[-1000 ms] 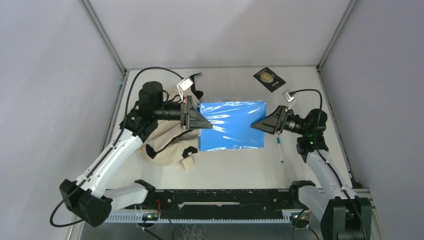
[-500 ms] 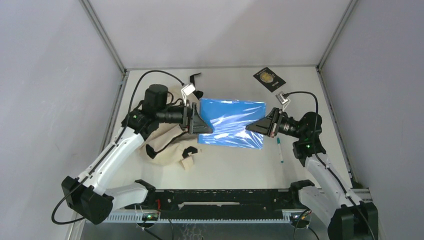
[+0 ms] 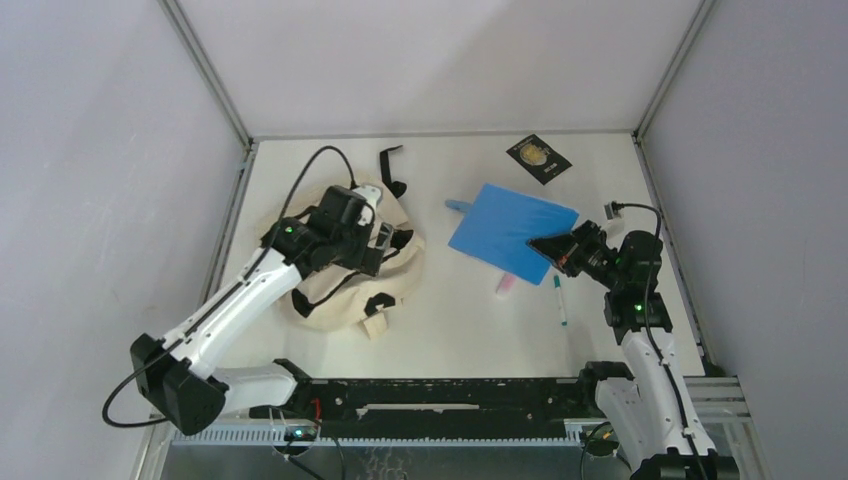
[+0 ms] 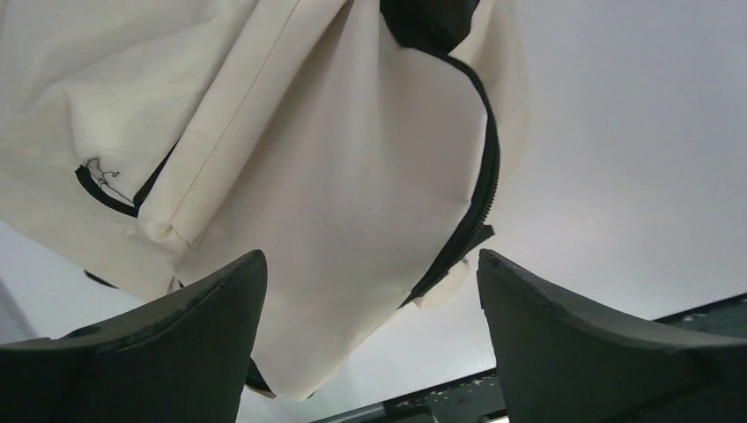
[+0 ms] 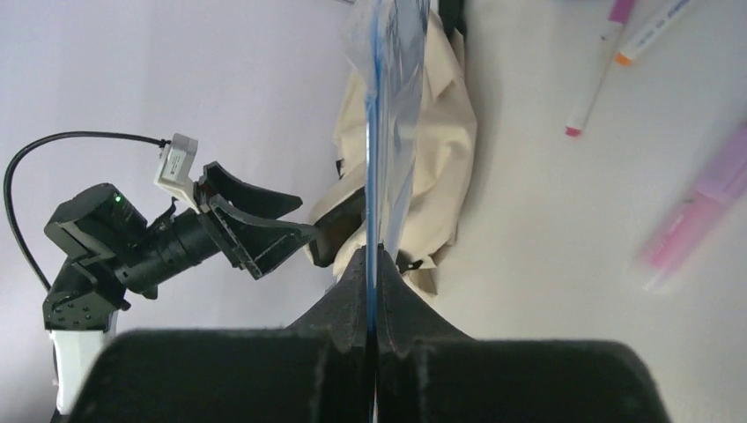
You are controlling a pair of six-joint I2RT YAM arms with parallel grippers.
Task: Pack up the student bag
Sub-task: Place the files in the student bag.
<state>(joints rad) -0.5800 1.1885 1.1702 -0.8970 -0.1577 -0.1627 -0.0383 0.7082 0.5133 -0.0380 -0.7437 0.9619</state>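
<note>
On the near left of the table [image 3: 450,340] lies the student bag [image 3: 330,300], slumped and cream, in the same spot as a second ago. The left arm [image 3: 240,300] has let go of the blue folder [image 3: 510,225] and swung over the bag; its jaws now stand wide apart above the fabric, holding nothing. The right arm [image 3: 625,265] has its jaws closed on the folder's right edge and has carried it off to the right, tilted. That uncovers a pink marker [image 3: 505,285] beside the white pen [image 3: 560,300]. The black booklet [image 3: 538,158] at the far edge has not moved.
</note>
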